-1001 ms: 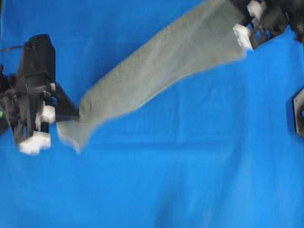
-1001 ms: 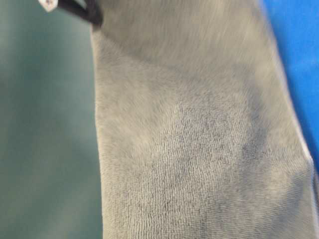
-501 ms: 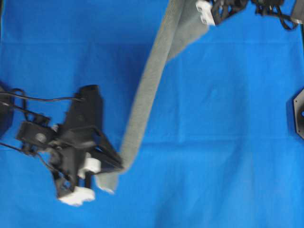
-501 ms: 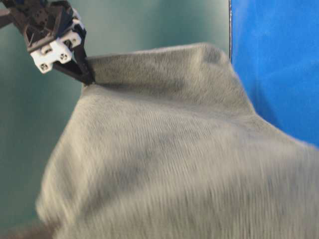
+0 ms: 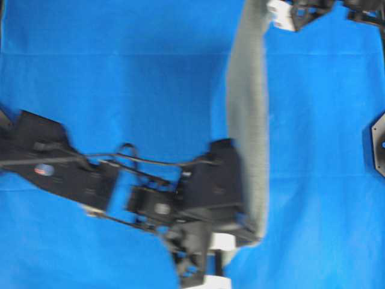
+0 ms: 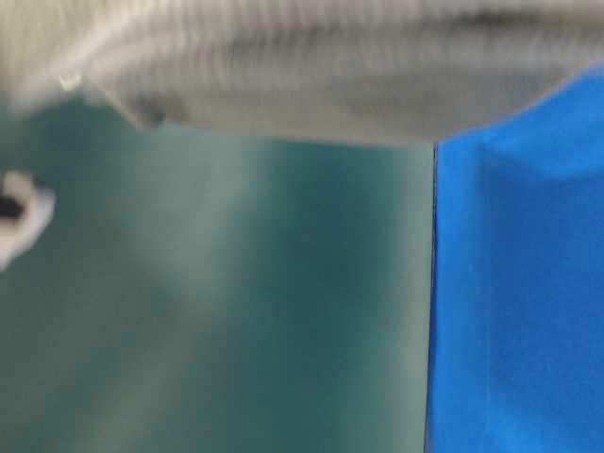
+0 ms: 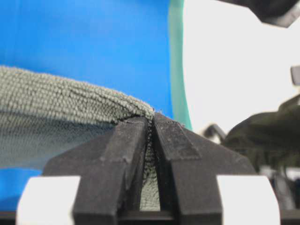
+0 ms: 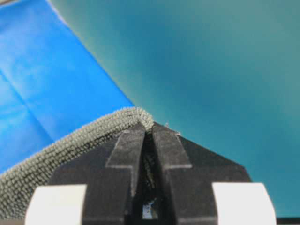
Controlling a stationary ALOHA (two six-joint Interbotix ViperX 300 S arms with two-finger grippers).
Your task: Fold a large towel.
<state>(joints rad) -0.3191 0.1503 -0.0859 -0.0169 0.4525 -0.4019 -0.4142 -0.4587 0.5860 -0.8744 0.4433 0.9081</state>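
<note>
A grey-green towel (image 5: 248, 120) hangs stretched in the air as a narrow band above a desk covered with a bright blue sheet (image 5: 120, 72), held at each end by one of two black robot arms. In the overhead view, the left arm reaches in from the left edge and extends low across the sheet to just right of the middle, its joints and cables strung along the lower half of the picture; its left end effector (image 5: 243, 232) sits at the bottom end of the towel band. The left wrist view shows this end effector (image 7: 152, 126) pressed together on a fold of the towel (image 7: 56, 108), cloth visibly pinched between the two black fingers (image 7: 129, 145). The right arm appears only at the top edge of the overhead view, where the right end effector (image 5: 286, 12) meets the upper end of the towel. The right wrist view shows it (image 8: 147, 131) clamped on a rolled towel edge (image 8: 70, 150). From the table-level view, the towel (image 6: 311, 66) is a blurred band across the top of the picture. The sheet lies bare to the right of the towel and across the upper left. A dark angular object (image 5: 378, 141) sits at the right edge.
</note>
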